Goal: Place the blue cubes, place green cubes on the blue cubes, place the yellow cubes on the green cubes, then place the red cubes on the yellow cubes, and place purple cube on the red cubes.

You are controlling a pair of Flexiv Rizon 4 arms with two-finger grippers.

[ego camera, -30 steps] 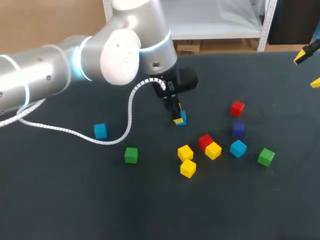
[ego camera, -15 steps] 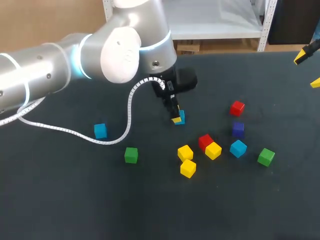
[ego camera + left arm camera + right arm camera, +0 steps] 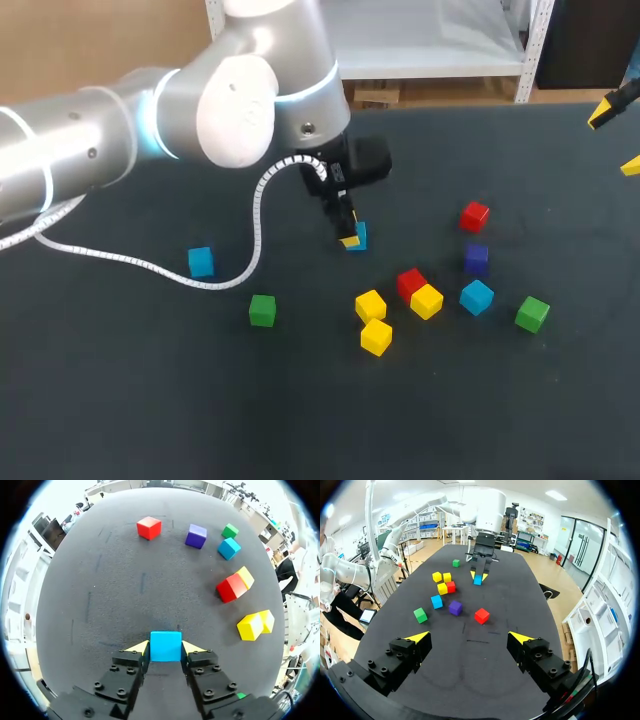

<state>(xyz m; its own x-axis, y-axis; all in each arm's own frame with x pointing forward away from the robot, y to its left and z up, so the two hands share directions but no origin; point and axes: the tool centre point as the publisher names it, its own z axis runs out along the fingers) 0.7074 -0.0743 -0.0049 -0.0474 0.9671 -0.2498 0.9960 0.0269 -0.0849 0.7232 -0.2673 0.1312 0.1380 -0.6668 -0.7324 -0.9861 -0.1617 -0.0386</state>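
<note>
- table (image 3: 120, 400): dark grey matte top, felt-like, spreading under and ahead of the left gripper (image 3: 165, 647)
- scuff marks (image 3: 142, 582): faint dark streaks on the table, ahead of the left gripper
- thin dark lines (image 3: 479, 641): on the table just ahead of the right gripper (image 3: 470, 637), in line with the gap between its fingers

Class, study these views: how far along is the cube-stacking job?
Done: nothing; no cube sits on another. In hand: the left jaws are shut on one blue cube. Left: placing it and the other two blue cubes, then stacking the green cubes, yellow cubes, red cubes and purple cube. The right jaws stand open and empty.
</note>
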